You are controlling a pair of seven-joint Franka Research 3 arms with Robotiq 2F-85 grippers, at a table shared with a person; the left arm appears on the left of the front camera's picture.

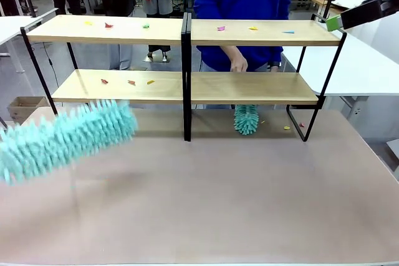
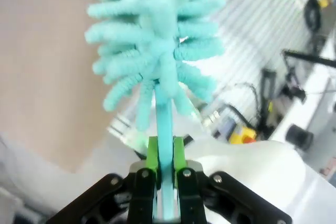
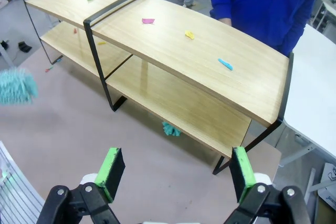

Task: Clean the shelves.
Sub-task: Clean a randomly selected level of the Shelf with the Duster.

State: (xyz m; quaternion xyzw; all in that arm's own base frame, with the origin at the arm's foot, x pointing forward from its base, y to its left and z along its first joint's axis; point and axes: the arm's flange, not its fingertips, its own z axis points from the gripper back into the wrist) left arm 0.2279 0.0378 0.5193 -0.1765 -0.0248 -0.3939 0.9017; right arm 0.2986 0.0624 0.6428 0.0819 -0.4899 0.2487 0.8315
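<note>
**A:** The left gripper (image 2: 165,156) is clamping hard on the thin handle of the teal duster (image 1: 68,135), green pads pinching it from both sides. Gripping that far down is leaving the whole fluffy head free to sweep.

**B:** And the front camera is giving us what the wrist can't: that head is hanging low at the left, out in front of the shelves (image 1: 249,32), near the left end of the lower board and just above the table (image 1: 218,216). It's looking blurred there.

**A:** The shelves are standing across the far middle of the table, coloured scraps (image 1: 221,28) dotting both tiers.

**B:** The right gripper (image 3: 177,174) is hovering high off the right end, jaws wide apart, holding nothing. I'd say it's waiting clear of the sweep.

**A:** Its wrist camera is looking down on the top board, picking out pink, yellow and blue bits.

**B:** Out front, a second duster (image 1: 246,120) is poking down below the lower board, right of the centre post, with the person's hand (image 1: 238,65) just behind that board. I'm guessing the person is cleaning that side.
</note>
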